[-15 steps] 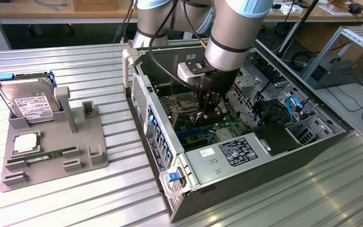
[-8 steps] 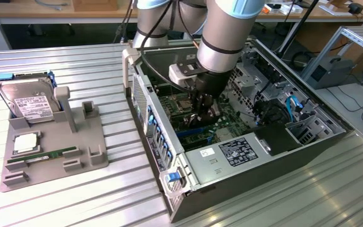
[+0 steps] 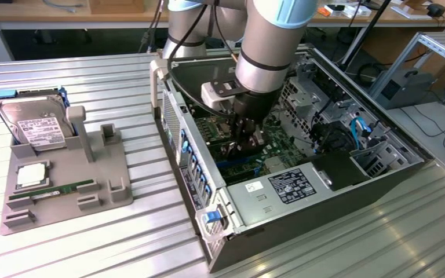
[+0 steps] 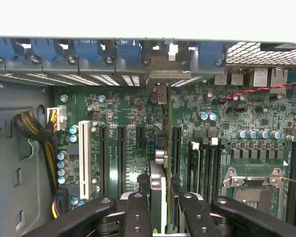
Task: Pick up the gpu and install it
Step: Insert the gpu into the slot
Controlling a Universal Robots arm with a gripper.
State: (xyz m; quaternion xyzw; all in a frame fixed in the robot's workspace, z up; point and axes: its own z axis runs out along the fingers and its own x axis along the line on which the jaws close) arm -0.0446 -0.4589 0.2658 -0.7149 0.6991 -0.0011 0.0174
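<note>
Starting at the exterior view's left, on the ribbed metal desk [image 3: 130, 87]: a grey holder [image 3: 106, 194] carrying a silver hard drive [image 3: 33, 124] on edge, a processor chip [image 3: 30, 174] and a narrow green RAM stick [image 3: 53, 190]. All well apart from the work and of no concern to the step in hand.

Moving rightward, to the open computer case [image 3: 178, 124] lying on its side. Reaching down into it, the arm, with the end effector [image 3: 247, 142] low over the motherboard [image 3: 284, 142], roughly in the middle of the case. Farther right, the labelled power supply [image 3: 288, 185] and a dark drive bay, near but not touching.

From the wrist view, clenched on the gpu [image 4: 157, 187]: dark fingers [image 4: 136, 212] standing either side of a thin card seen edge-on, so grasping it rather than released. No gap to close between tool and card, then; held directly under the wrist.

Worth noting instead: the card's long axis. Runs from the fingers straight toward the rear wall with its row of blue latches [image 4: 89, 49], parallel to the black expansion slots [image 4: 122, 158] lying to one side and to a further slot [image 4: 176, 148] on the other. Appears lined up above the board between these. Cannot tell whether the lower edge has already met a socket, nor which socket sits beneath, hidden by the card itself.
</note>
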